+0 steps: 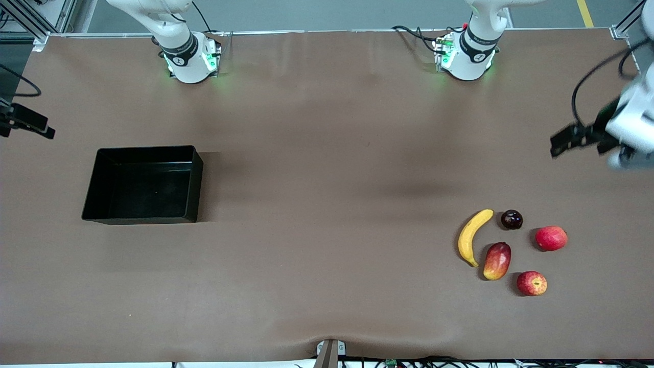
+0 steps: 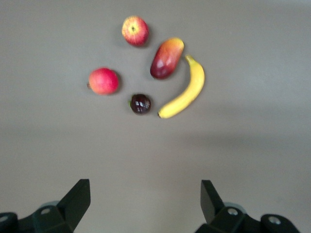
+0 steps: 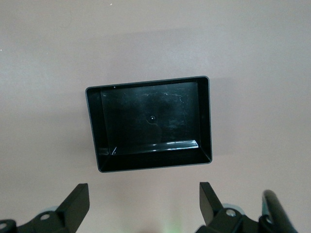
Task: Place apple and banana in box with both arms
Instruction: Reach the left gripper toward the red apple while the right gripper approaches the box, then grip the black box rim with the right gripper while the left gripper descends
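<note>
In the front view the left gripper (image 1: 567,140) hangs blurred at the table's (image 1: 327,179) left-arm end, its wrist cut off by the picture's edge. The right gripper (image 1: 28,122) shows only as a dark piece at the other edge, over the table's right-arm end; its arm is cropped above the base. Each wrist view shows that gripper's fingertips (image 2: 77,196) (image 3: 77,199), spread wide apart. The small dark round fruit (image 2: 140,104) beside the banana (image 2: 187,92) is deep purple.

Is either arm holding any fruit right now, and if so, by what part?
Nothing is held. The left end effector is open and empty above bare table short of the banana and apple; the right end effector is open above the box.
</note>
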Action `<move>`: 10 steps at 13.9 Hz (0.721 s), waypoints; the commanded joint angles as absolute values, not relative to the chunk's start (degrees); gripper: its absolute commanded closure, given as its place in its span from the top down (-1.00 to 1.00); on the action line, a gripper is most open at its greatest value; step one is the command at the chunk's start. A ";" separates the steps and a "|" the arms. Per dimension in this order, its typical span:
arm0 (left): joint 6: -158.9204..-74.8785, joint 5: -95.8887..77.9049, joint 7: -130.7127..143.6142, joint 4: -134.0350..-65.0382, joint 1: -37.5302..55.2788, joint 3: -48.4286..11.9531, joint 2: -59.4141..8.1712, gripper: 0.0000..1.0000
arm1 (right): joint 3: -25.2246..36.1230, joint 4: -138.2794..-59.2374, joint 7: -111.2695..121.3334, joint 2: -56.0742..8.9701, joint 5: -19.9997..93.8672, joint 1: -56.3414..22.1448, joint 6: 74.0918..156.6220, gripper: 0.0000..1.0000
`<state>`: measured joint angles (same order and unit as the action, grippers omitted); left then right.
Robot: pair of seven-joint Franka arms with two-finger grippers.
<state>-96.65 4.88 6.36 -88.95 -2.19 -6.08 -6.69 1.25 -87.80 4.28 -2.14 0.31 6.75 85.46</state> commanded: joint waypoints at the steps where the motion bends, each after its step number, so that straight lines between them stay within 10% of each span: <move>1: -102.72 7.99 3.01 -86.05 -2.37 -6.33 -13.34 1.00 | 0.62 -86.40 4.39 -6.48 0.53 7.74 85.69 1.00; 10: -130.15 9.84 -8.50 -83.68 -5.80 -5.19 -32.41 1.00 | 0.70 -84.64 4.48 -9.58 -0.17 8.00 86.13 1.00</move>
